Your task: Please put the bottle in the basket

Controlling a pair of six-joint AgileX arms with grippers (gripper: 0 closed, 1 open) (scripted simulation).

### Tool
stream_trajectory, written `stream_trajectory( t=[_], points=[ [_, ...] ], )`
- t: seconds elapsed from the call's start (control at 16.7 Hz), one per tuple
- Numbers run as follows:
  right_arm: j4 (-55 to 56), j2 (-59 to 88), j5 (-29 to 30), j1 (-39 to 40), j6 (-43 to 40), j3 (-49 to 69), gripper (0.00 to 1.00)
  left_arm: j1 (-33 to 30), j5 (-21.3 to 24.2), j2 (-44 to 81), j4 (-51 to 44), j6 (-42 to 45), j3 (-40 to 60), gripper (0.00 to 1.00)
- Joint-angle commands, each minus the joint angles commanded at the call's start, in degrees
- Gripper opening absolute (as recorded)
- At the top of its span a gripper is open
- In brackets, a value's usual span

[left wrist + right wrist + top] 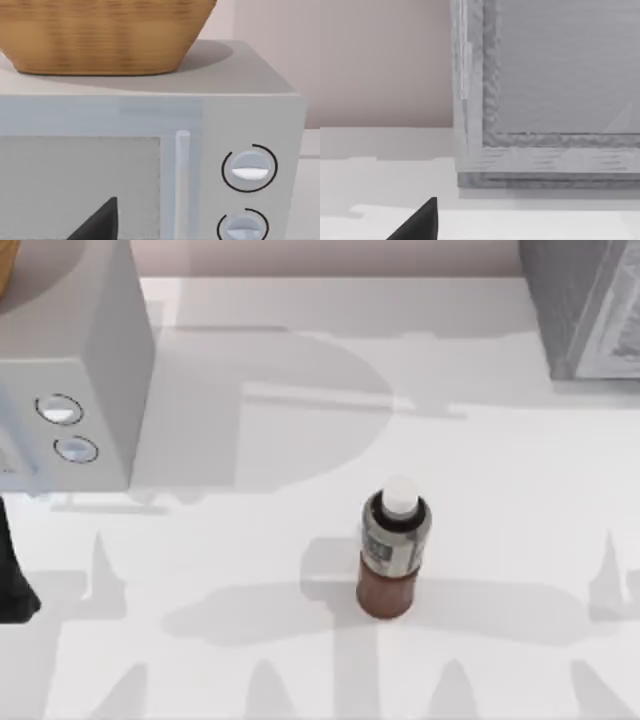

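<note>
1. The bottle (394,550) stands upright on the desk (250,640), a little right of the middle and nearer the front edge than the back, well apart from everything else.
2. It looks small, rigid and light; I judge it top-stable while upright but easy to tip if nudged at the cap. The label band may be slick, so a firm squeeze seems wise.
3. The best hold, in my judgement, is across the round body at or just below the silver-grey label, fingers either side, clear of the narrow black neck and white cap.
4. The basket (100,35) sits on top of the microwave (210,115) at the desk's back left corner, so the bottle would have to be lifted high and over the woven rim.
5. The left gripper (97,222) shows as a dark fingertip facing the microwave door; whether its fingers are apart or together I cannot tell.
6. The right gripper (417,222) points at a grey box (545,90) at the back right corner; its state is likewise unclear. Neither is near the bottle.
</note>
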Motion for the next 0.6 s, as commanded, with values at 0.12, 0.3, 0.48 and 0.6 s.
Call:
stream_trajectory(
  t=[0.12, 0.3, 0.48, 0.6],
  points=[
    [0.0, 0.0, 0.0, 0.0, 0.0, 0.0, 1.0, 0.0, 0.0, 0.0, 0.0, 0.0, 0.0, 1.0],
    [0.0, 0.0, 0.0, 0.0, 0.0, 0.0, 1.0, -2.5, 0.1, 3.6, 3.5, -0.1, 0.8, 1.0],
    [0.0, 0.0, 0.0, 0.0, 0.0, 0.0, 1.0, -7.6, -0.2, 12.6, 11.8, -0.2, 2.3, 1.0],
    [0.0, 0.0, 0.0, 0.0, 0.0, 0.0, 1.0, -12.0, -0.7, 21.4, 19.3, -0.3, 3.4, 1.0]
  ],
)
